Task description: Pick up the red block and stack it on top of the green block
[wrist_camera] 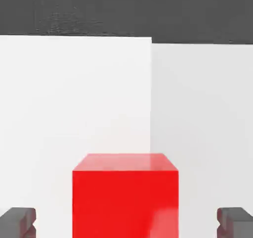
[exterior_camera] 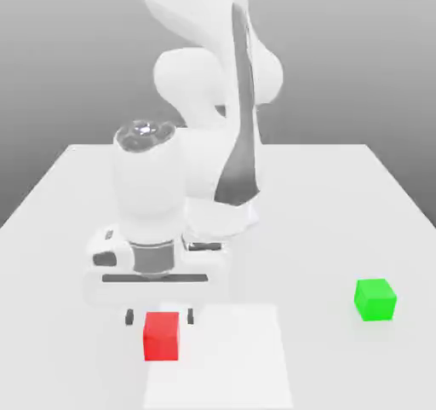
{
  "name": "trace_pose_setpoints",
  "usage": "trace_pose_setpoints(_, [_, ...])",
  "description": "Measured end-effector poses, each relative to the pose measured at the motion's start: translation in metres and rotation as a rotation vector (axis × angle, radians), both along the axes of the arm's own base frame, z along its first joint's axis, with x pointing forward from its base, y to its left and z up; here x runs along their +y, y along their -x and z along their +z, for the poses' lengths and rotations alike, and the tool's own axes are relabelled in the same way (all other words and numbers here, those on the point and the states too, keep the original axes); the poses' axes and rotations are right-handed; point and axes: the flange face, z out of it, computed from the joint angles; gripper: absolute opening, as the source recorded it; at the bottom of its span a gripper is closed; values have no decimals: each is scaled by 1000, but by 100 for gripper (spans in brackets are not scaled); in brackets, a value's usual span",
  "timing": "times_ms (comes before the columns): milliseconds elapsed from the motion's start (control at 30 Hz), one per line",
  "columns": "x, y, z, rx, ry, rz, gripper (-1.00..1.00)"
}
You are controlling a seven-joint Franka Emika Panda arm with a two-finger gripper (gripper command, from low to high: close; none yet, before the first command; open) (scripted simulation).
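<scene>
Red block [exterior_camera: 162, 337] on table [exterior_camera: 324, 229], partly over the pale sheet's [exterior_camera: 223, 357] edge. Gripper [exterior_camera: 160, 316] near it, 2 fingers spread wide; contact hard to judge. Green block [exterior_camera: 375, 300] well apart, exterior view's right.

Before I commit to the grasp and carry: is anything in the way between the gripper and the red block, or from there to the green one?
Nothing visible blocks the open gripper from the red block, or that block from the green block.

hand view: red block [wrist_camera: 125, 204] cut by frame edge; exterior: arm [exterior_camera: 197, 76] top cropped, apparently
</scene>
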Motion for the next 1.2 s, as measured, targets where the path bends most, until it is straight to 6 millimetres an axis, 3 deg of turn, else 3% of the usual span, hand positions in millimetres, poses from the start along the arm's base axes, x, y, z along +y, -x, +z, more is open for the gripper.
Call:
trace_pose_setpoints(233, [0, 0, -1, 0, 0, 0, -100])
trace_pose_setpoints(433, [5, -1, 54, 0, -2, 16, -100])
trace_pose_setpoints(533, [89, -8, 68, -2, -9, 283, -100])
trace_pose_setpoints(633, [172, 2, 77, -3, -14, 565, -100])
trace_pose_setpoints(733, [252, 29, 86, -2, -14, 853, -100])
trace_pose_setpoints(867, [343, 89, 96, 1, -5, 1232, -100])
trace_pose_setpoints(933, [355, 97, 87, 0, 0, 1291, -100])
trace_pose_setpoints(1067, [355, 97, 49, 0, 2, 1299, -100])
trace_pose_setpoints(1100, [355, 98, 39, 1, 1, 1300, 100])
trace_pose_setpoints(1200, [355, 98, 39, 1, 1, 1300, 100])
